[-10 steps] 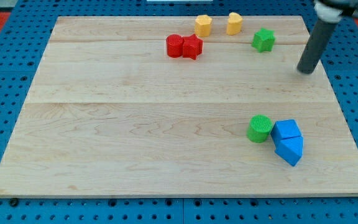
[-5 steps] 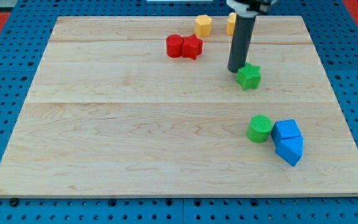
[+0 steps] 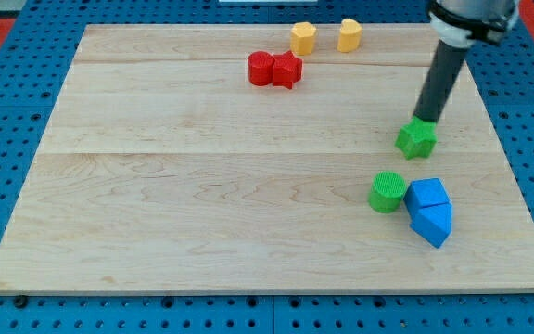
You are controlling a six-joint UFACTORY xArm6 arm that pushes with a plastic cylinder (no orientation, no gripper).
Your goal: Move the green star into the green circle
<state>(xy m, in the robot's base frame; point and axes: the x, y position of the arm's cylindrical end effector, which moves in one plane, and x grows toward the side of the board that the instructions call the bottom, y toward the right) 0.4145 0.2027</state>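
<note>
The green star (image 3: 416,139) lies on the wooden board at the view's right, above and a little to the right of the green circle (image 3: 387,192), with a small gap between them. My tip (image 3: 424,122) touches the star's top edge, just above it. The dark rod rises from there toward the view's top right.
Two blue blocks (image 3: 430,211) sit touching the green circle's right side. A red circle (image 3: 260,68) and a red star (image 3: 287,69) stand together near the top centre. Two yellow blocks (image 3: 303,37) (image 3: 348,34) stand at the board's top edge.
The green star has been pushed down and to the right, from near the top toward the green circle. My tip moved from the right, across to the star, then down-right with it.
</note>
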